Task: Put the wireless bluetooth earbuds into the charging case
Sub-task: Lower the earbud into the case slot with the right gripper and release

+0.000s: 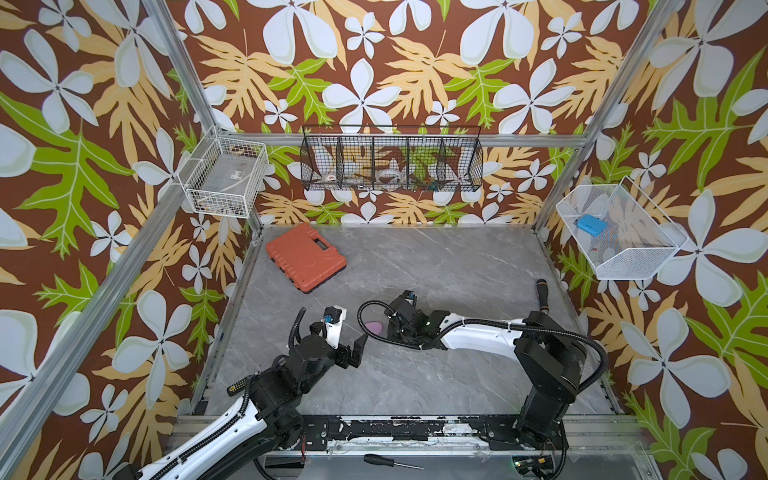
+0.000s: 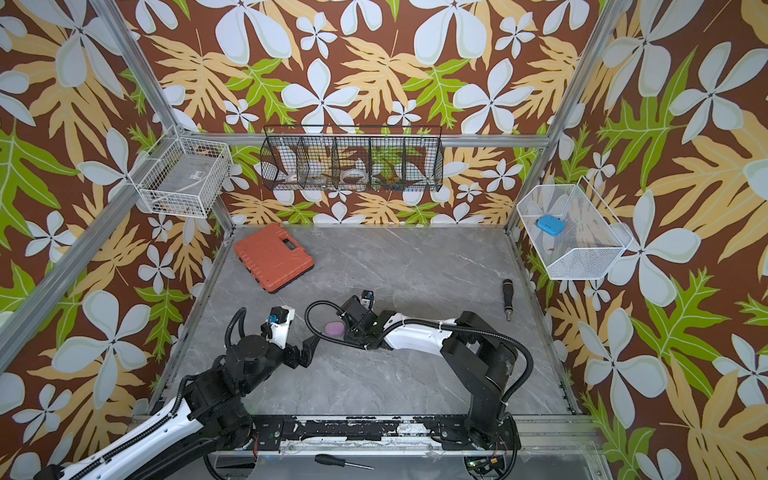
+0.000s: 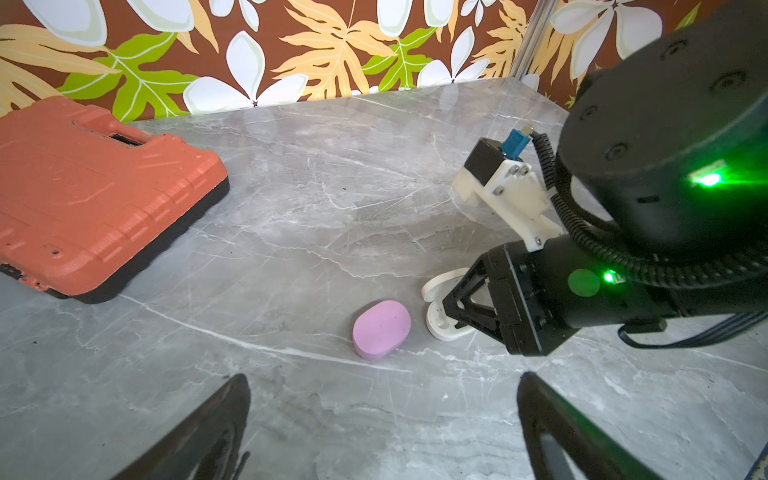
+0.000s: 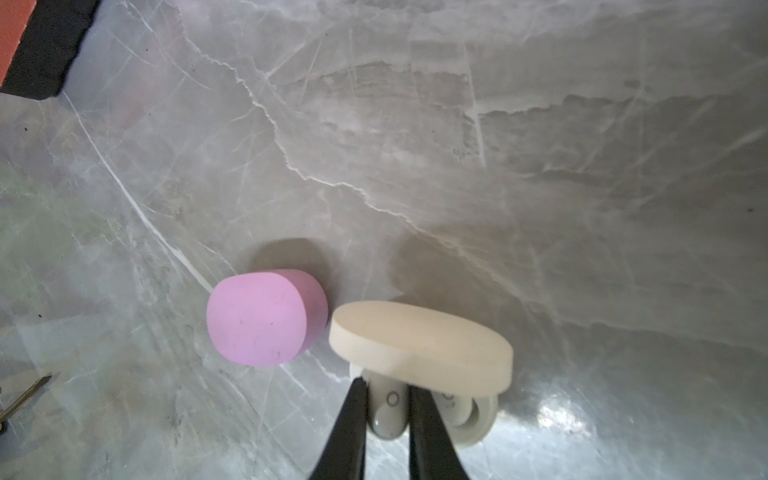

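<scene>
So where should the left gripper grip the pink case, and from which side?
Probably from above, across the short width of the pink case, on its two long sides. It lies flat and closed, a low oval, and the open white case with the right gripper stands close beside it.

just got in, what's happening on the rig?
The right end effector is pinching a white earbud at the base of the open white charging case, seemingly seating it. The closed pink charging case lies right beside it on the table. The left end effector hangs open and empty nearby, handling nothing.
</scene>
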Tool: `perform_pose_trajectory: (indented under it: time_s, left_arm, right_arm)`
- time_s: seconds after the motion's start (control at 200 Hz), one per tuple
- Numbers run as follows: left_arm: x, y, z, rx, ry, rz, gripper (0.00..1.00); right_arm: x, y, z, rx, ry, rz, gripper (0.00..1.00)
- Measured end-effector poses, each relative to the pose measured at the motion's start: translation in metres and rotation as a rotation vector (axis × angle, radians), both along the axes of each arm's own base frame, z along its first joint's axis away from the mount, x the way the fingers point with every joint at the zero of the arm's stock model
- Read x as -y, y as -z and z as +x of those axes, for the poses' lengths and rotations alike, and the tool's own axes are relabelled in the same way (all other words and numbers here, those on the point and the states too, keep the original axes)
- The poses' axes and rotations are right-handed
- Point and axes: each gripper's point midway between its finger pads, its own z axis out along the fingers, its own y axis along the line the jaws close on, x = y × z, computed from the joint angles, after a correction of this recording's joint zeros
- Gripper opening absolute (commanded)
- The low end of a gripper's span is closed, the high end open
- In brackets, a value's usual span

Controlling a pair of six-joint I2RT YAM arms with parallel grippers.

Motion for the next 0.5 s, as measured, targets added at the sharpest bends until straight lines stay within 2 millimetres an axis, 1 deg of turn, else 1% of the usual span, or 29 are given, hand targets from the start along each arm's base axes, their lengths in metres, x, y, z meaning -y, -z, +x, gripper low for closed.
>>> perform_pose_trajectory:
  time_s: [0.34,0.5]
  left_arm:
    - [0.0005,-0.0006,-0.0004,0.001,0.004,-0.004,1.00]
    - [0.0013,-0.0009,-0.0010,0.000,0.010,-0.007,1.00]
  right_arm:
    - [-0.0008,0.0025,0.0011,-0.003,0.001,-0.008,0.17]
    - [-0.0027,-0.0003,0.0026,0.002,0.001,-0.003,0.17]
